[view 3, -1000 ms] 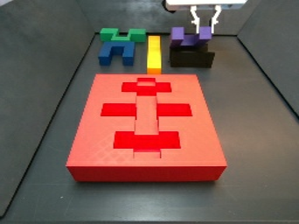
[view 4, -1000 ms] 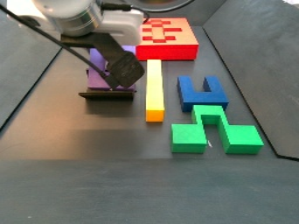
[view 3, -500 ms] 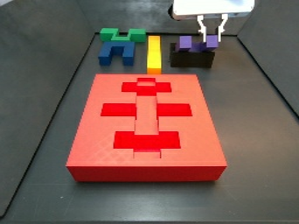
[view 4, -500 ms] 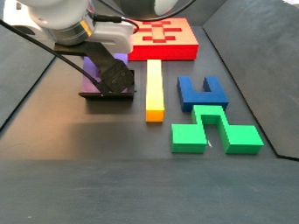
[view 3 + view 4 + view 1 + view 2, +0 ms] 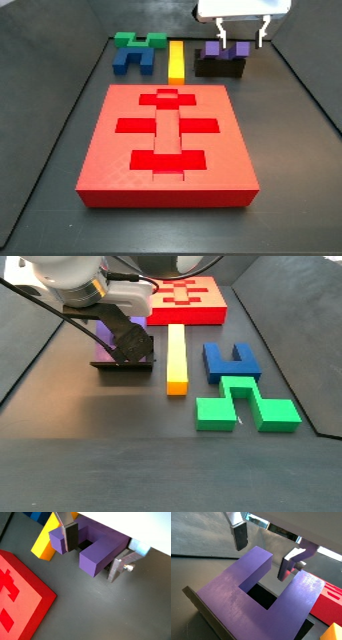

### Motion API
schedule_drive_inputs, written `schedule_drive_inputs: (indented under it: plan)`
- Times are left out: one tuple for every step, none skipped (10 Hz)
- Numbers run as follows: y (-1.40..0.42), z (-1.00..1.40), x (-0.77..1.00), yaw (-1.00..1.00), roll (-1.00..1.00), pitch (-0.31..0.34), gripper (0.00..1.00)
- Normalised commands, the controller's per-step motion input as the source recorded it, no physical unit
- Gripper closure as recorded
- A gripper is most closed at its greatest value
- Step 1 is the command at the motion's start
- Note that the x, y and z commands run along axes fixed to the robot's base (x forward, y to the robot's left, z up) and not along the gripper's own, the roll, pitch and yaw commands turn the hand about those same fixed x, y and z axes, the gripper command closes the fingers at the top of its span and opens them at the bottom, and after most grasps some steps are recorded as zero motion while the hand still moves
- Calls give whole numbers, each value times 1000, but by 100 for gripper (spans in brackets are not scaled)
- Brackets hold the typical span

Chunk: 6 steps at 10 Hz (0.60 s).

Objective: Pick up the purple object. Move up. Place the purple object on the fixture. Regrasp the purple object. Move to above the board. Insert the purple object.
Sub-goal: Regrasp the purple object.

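Observation:
The purple object (image 5: 223,48) is a U-shaped block that stands in the black fixture (image 5: 221,67) at the back right, prongs up. It also shows in a side view (image 5: 107,330) on the fixture (image 5: 120,362). The gripper (image 5: 243,32) hangs just over it, open. In both wrist views the gripper (image 5: 92,554) (image 5: 263,557) straddles one prong of the purple object (image 5: 100,558) (image 5: 238,592), with one finger in the slot and one outside. The pads stand clear of the prong. The red board (image 5: 167,140) lies in front, its cutouts empty.
A yellow bar (image 5: 178,58) lies just left of the fixture. A blue U-shaped block (image 5: 130,60) and a green block (image 5: 138,41) sit further left at the back. Dark walls close in the floor on both sides.
The gripper came down with the purple object onto the fixture, then its fingers spread apart and let go. The purple object now stands level in the fixture.

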Motion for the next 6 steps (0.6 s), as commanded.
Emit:
schedule_drive_inputs:
  plan:
    - [94, 486, 0, 0, 369, -131, 0]
    - [46, 649, 0, 46, 517, -163, 0]
    - [69, 734, 111, 97, 583, -89, 0]
    - [0, 606, 97, 126, 740, -80, 0]
    - [0, 389, 74, 200, 1000, -66, 0]
    - [-6, 323, 114, 263, 1000, -11, 0]
